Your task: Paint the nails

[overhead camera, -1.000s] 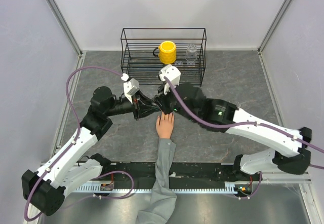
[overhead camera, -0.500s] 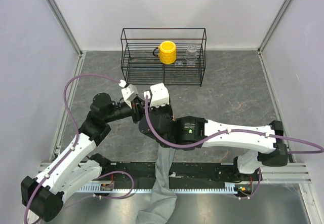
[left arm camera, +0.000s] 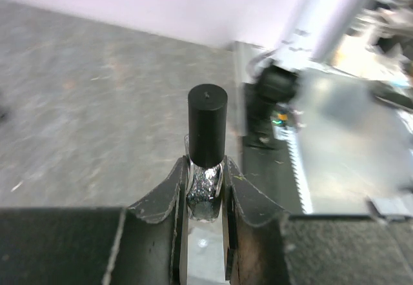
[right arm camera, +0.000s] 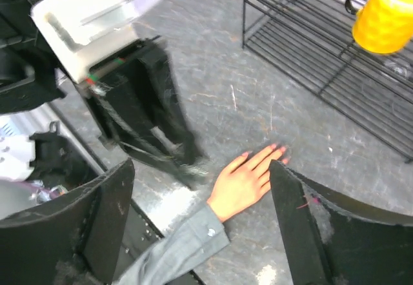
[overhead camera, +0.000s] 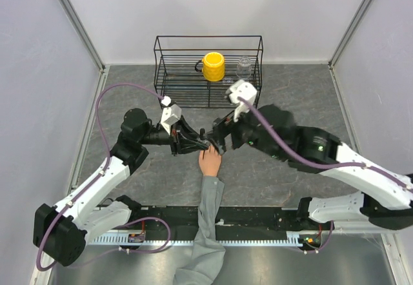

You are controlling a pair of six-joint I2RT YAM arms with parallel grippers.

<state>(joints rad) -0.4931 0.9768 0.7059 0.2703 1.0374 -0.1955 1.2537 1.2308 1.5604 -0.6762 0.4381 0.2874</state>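
Hiding nails (right arm camera: 277, 148) in top view — L gripper (left arm camera: 205, 170) clamped on polish bottle (left arm camera: 207, 125).

Pretty clearly a robotics lab test cell, not anybody's home. Plain pale panel walls (overhead camera: 39, 40) framed by aluminium profile posts (overhead camera: 77, 24) box in a grey stone-look tabletop (overhead camera: 303, 98), and two white-and-black robot arms (overhead camera: 97, 188) trailing purple cables (overhead camera: 127, 84) are mounted at a slotted metal rail (overhead camera: 258, 238) along the near edge. The props look staged too: a black wire rack (overhead camera: 208, 37) holding a yellow mug (overhead camera: 213, 66), plus a peach mannequin hand (overhead camera: 210, 161) in a grey fabric sleeve (overhead camera: 210, 201) lying on the table.
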